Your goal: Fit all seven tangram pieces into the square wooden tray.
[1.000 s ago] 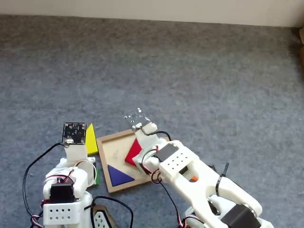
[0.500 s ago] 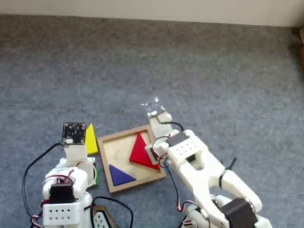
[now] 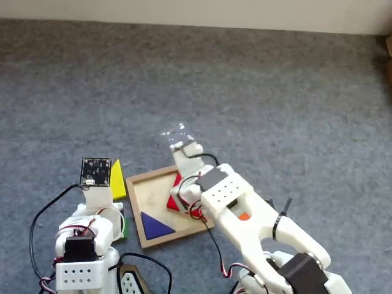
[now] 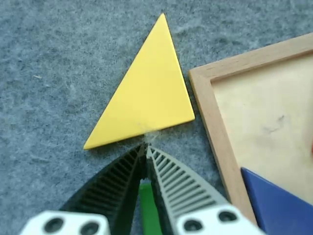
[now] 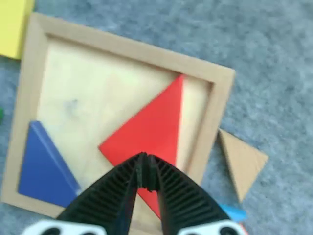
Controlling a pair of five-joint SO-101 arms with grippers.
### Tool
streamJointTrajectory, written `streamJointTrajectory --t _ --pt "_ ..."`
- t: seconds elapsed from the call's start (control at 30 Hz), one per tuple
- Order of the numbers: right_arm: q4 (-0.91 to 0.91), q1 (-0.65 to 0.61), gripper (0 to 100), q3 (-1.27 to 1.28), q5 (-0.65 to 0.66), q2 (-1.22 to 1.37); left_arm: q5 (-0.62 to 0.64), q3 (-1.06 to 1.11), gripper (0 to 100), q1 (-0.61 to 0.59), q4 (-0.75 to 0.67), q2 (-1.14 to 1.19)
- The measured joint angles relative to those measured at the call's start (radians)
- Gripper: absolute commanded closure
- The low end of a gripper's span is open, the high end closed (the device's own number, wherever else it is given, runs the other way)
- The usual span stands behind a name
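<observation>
2 pieces already lie in the wooden tray (image 3: pixel 150 196): a red triangle (image 5: pixel 151 129) toward its right side and a blue triangle (image 3: pixel 153 228) in the near left corner. The right gripper (image 5: pixel 145 171) hangs over the red triangle, fingers pressed together. The left gripper (image 4: pixel 145 149), also closed, points at a yellow triangle (image 4: pixel 146 93) on the carpet (image 3: pixel 275 92) just left of the tray. A tan triangle (image 5: pixel 242 161) lies just outside the right rim.

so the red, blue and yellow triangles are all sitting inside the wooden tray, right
Not quite. The red triangle and blue triangle are inside the wooden tray, but the yellow triangle lies outside it on the carpet, just beside the tray's rim, as the left wrist view shows.
</observation>
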Motion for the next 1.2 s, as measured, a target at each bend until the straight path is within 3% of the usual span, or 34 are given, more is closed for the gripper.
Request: streamJointTrajectory --t 0.3,0.77,0.97,1.2 --pt "-0.140 -0.005 99.3 0.083 -0.003 0.086 0.000 0.000 99 0.000 0.000 0.000" --pt "-0.140 0.247 99.3 0.097 0.000 0.031 0.000 0.000 99 0.000 0.000 0.000" --pt "0.026 0.296 98.3 0.101 0.000 -0.258 0.000 0.000 99 0.000 0.000 0.000" --pt "0.318 0.310 82.7 0.101 0.080 -0.523 0.000 0.000 99 0.000 0.000 0.000"
